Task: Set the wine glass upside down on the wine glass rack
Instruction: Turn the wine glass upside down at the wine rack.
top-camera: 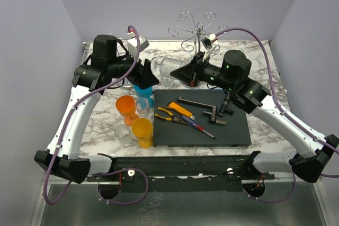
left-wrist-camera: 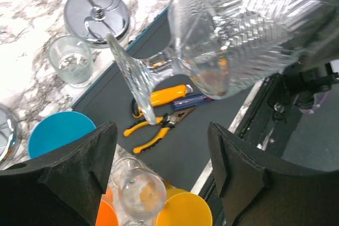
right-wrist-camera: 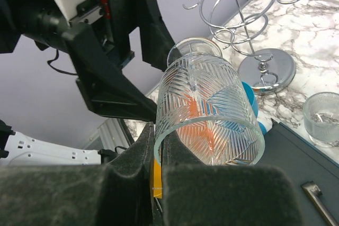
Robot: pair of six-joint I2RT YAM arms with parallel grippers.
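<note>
The clear ribbed wine glass hangs on its side in the air between the two grippers, foot toward the left arm. My right gripper is shut on its rim, one finger inside the bowl and one outside. My left gripper is open; the glass foot is just ahead of its fingers, not touching. The chrome wine glass rack stands at the back centre, its round base showing in the left wrist view.
A black mat holds yellow pliers, a screwdriver and metal tools. An orange cup, a yellow cup, a blue cup and clear glasses stand left of it. A small tumbler sits near the rack base.
</note>
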